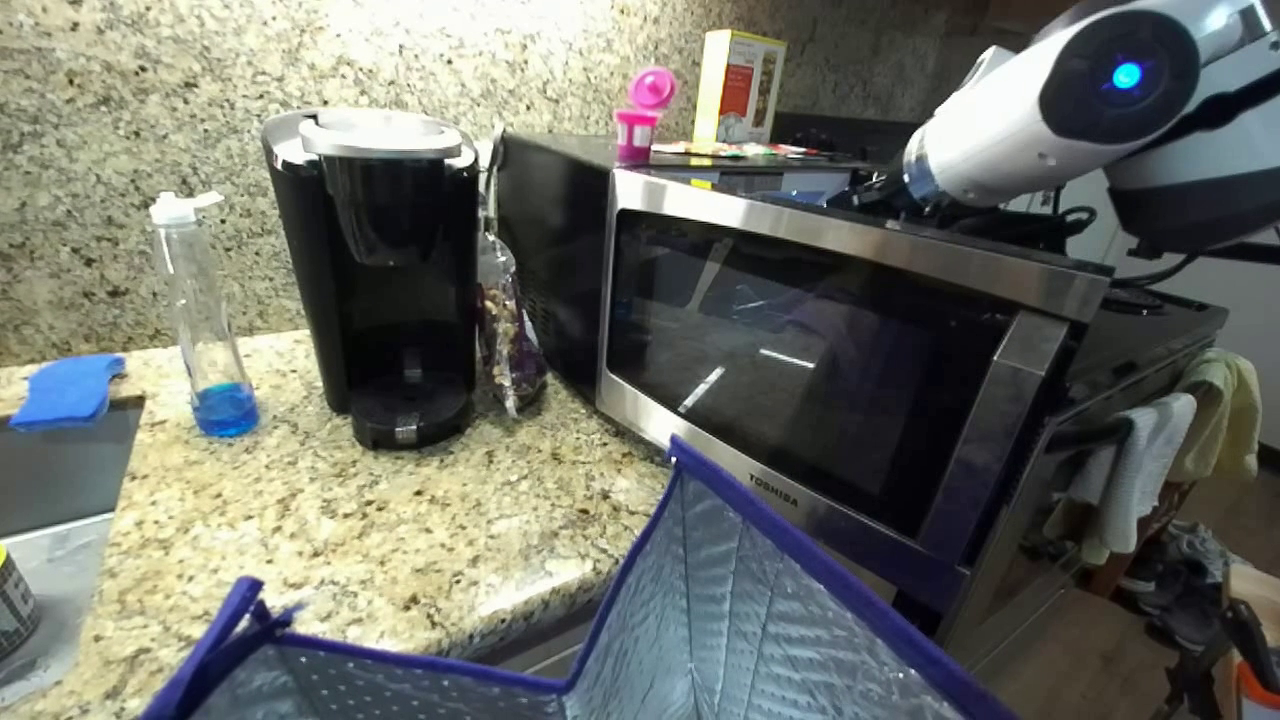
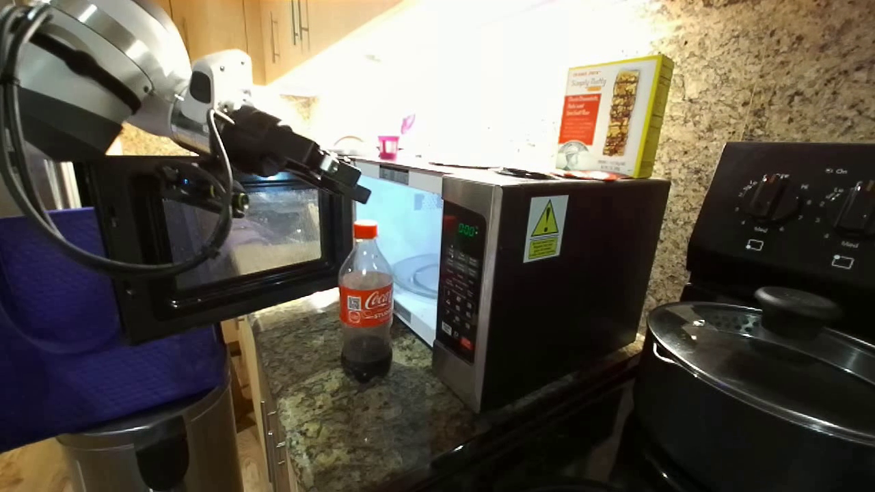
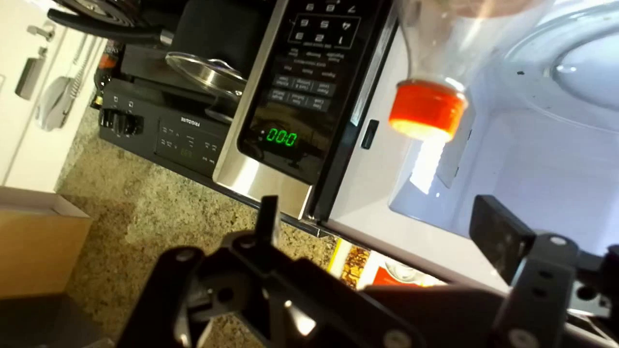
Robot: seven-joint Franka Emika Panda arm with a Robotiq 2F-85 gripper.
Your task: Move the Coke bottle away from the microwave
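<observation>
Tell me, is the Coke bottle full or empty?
Neither: the Coke bottle is mostly empty. Dark drink fills only its bottom, below the red label.

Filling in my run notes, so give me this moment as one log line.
claw: open, holding nothing | Coke bottle: upright on counter, capped, in front of microwave | microwave: door open, display lit

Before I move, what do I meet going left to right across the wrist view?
Brown boxy thing (can't tell what) → stove knobs → black pot → microwave's green digits → Coke bottle's red-orange cap → glass turntable.
</observation>
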